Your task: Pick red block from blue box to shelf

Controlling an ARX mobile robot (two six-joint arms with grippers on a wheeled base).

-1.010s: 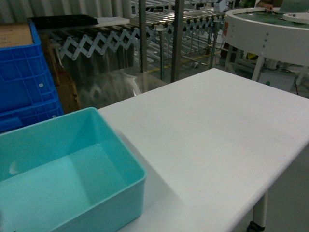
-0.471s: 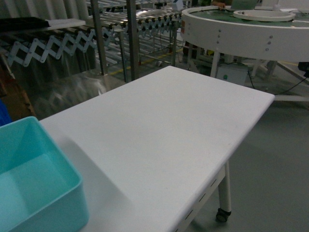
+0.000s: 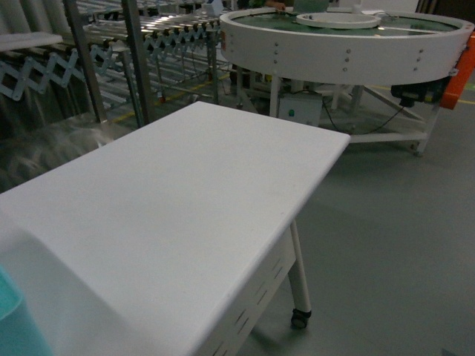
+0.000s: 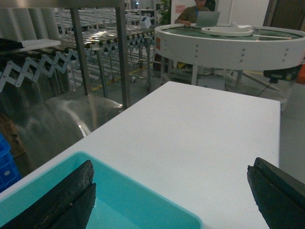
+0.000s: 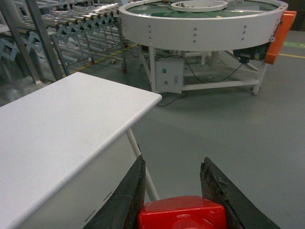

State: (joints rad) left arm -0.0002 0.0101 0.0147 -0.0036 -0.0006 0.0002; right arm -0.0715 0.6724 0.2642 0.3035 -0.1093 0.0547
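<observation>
The red block (image 5: 183, 214) sits between the dark fingers of my right gripper (image 5: 172, 162), which is shut on it and hangs over the grey floor just past the white table's end. Only a corner of the blue box (image 3: 13, 326) shows in the head view, at the bottom left. In the left wrist view the blue box (image 4: 143, 202) lies under my left gripper (image 4: 171, 191), whose fingers stand wide open with nothing between them. The steel shelf (image 3: 141, 44) with roller tracks stands behind the table at the upper left. Neither gripper shows in the head view.
The white table (image 3: 185, 193) on castors fills the middle. A large round white conveyor table (image 3: 349, 44) stands at the back right, over grey floor (image 3: 386, 222). A dark blue crate (image 4: 7, 164) sits left of the blue box.
The head view has swung to the right: the blue box slid off to the bottom left, the dark blue crates left the view, and the round table and floor came in.
</observation>
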